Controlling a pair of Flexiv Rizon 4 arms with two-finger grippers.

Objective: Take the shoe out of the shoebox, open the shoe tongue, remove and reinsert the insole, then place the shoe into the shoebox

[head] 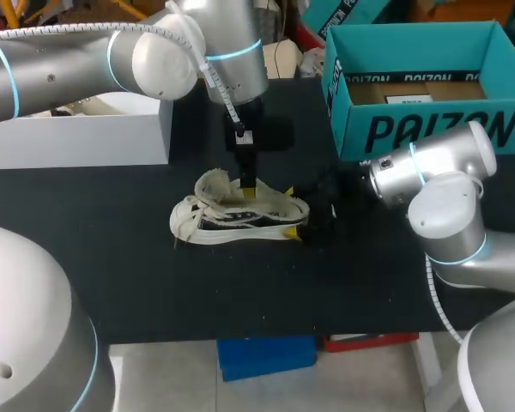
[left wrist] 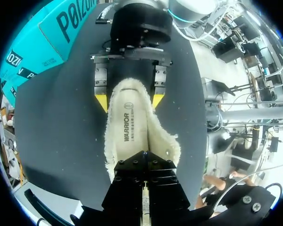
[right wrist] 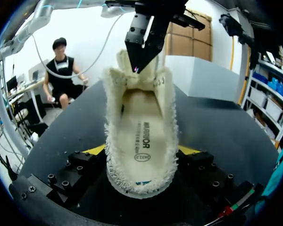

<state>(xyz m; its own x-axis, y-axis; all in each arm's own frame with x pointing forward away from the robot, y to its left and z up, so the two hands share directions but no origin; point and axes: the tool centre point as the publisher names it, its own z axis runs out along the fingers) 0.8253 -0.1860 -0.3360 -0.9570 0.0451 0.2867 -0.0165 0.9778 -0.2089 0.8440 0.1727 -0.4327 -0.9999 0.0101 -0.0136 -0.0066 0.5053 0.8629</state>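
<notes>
A cream fuzzy shoe (head: 240, 219) lies on the black table, toe to the left. Its insole (left wrist: 130, 129) sits inside, print up. My left gripper (head: 249, 190) points straight down into the shoe's opening, shut, its tips clear of the raised tongue (right wrist: 128, 60). In the left wrist view the left gripper (left wrist: 144, 157) hangs over the front of the insole. My right gripper (right wrist: 141, 150) comes in low from the right and is shut on the shoe's heel (right wrist: 141, 181). Its yellow fingertips (left wrist: 101, 101) press both sides of that heel.
The open teal shoebox (head: 429, 129) stands at the back right, behind my right arm. A white box (head: 77, 137) stands at the back left. Bare black tabletop (head: 240, 292) lies in front of the shoe.
</notes>
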